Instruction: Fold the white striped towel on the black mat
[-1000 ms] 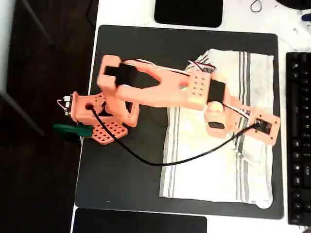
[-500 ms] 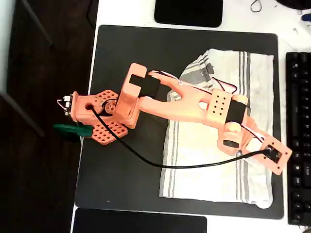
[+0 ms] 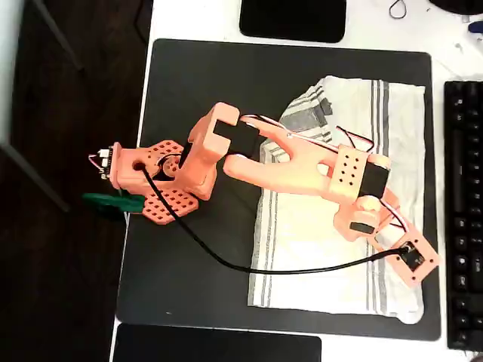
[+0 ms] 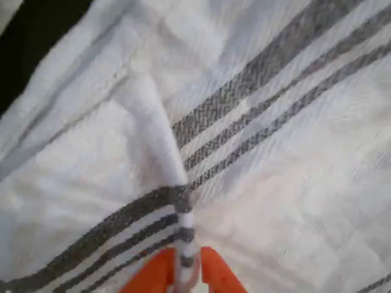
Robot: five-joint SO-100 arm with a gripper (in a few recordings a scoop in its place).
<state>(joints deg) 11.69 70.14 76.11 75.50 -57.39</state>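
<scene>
So the white striped towel (image 3: pixel 332 241) is a soft woven cotton-looking cloth, cream with bands of thin grey stripes, lying on the right half of the black mat (image 3: pixel 189 294), which is matte, flat and has rounded corners. In the overhead view the towel's upper left corner is folded over and bunched, the rest lies mostly flat with a few wrinkles. The orange plastic arm reaches across it, with the gripper (image 3: pixel 392 241) over the towel's right side near the grey stripes.

In the wrist view the two orange fingertips (image 4: pixel 211 274) are pinched together on a raised ridge of the towel (image 4: pixel 269 183), a narrow pleat with stripes running across it. You can see the weave up close, kind of waffly. A black keyboard (image 3: pixel 462 219) sits just right of the mat.
</scene>
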